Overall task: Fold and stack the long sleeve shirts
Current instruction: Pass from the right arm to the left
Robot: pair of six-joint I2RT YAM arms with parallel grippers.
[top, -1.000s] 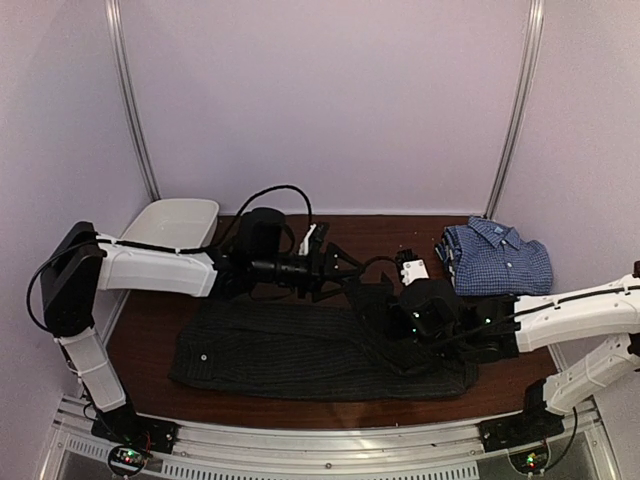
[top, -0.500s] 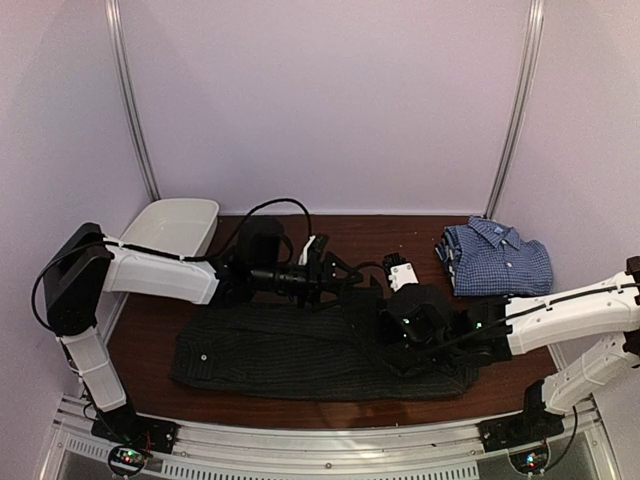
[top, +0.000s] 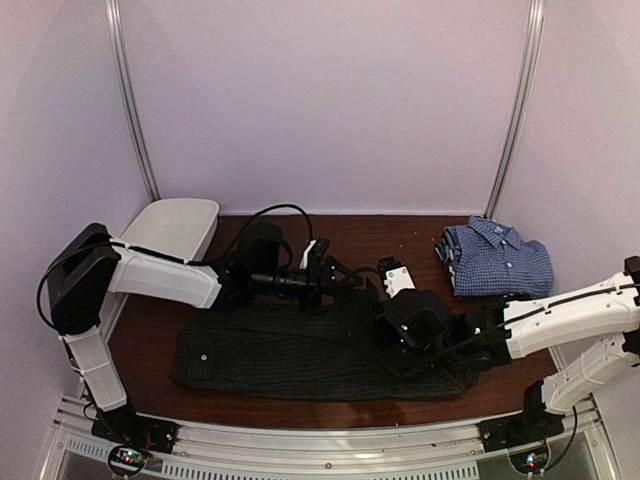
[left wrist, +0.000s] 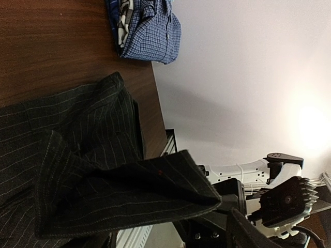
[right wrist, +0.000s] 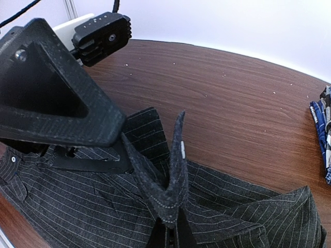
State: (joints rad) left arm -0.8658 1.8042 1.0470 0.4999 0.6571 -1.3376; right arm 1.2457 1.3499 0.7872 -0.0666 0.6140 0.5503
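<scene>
Right claw (right wrist: 170,228): pressed together on a raised fold of the black pinstriped shirt (top: 270,350), which is pinched between the fingertips and stood up as a narrow ridge.
Left claw (top: 342,276): fingers spread, nothing gripped; held well above the table at the shirt's far edge, just beside the raised fold.
White tub (top: 190,215): set at the far left corner of the table (top: 360,232); only its own white inner wall is shown.
Black pinstriped shirt: laid as a long band across the near half of the table, mostly flat. It is lifted right of centre, where the right claw is closed on it. Thin pale stripes and pale hem stitching are seen.
Blue-and-white checked shirt (top: 500,262): folded into a compact block, collar uppermost, at the far right corner, well apart from both claws and from the black shirt.
</scene>
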